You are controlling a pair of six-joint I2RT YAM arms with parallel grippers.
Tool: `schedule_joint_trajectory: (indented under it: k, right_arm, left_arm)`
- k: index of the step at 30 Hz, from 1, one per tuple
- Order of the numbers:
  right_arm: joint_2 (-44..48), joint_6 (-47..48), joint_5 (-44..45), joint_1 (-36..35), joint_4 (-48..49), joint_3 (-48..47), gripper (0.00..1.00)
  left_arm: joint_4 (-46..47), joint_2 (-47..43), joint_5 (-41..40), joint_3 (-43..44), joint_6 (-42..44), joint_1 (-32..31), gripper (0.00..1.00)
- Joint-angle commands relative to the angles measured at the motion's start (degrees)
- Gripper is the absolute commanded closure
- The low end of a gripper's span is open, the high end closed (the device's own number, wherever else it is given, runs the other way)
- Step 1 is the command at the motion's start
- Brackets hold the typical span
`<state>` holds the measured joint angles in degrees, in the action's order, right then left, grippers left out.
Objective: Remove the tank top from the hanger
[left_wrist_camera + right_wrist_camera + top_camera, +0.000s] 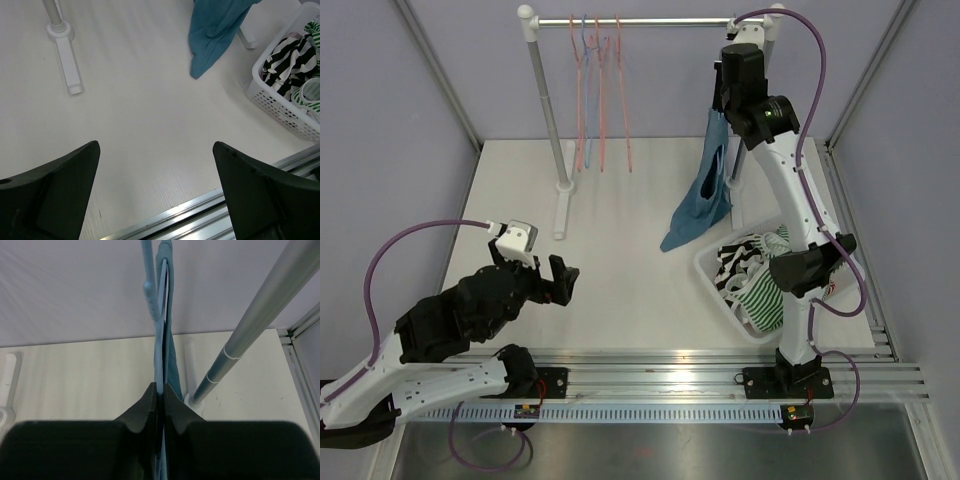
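Observation:
A teal tank top hangs on a light blue hanger at the right end of the rack rod, and its lower hem reaches the table. My right gripper is raised up by the rod. In the right wrist view it is shut on the hanger's thin blue bar, with the tank top lying against it. My left gripper hovers well above the near left of the table, open and empty. The tank top's hem shows far ahead of it.
Several empty pink hangers hang on the left half of the rod. The rack's left post foot stands on the table, also in the left wrist view. A white basket of striped clothes sits right of centre. Metal rails run along the near edge.

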<state>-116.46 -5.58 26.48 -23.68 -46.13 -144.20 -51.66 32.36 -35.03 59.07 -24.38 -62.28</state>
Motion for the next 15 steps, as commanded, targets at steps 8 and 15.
schedule_joint_trajectory:
  k: [8,15]
  right_arm:
    - [1.59,-2.76,-3.62,0.13,3.76,-4.42,1.0]
    - [5.72,-5.66,-11.35,0.22,6.84,-6.09,1.0]
  left_arm:
    - [3.14,-0.89,0.84,-0.8,0.91,-0.38,0.01]
    - [3.14,-1.42,-0.04,-1.06,0.48,-0.39,0.01]
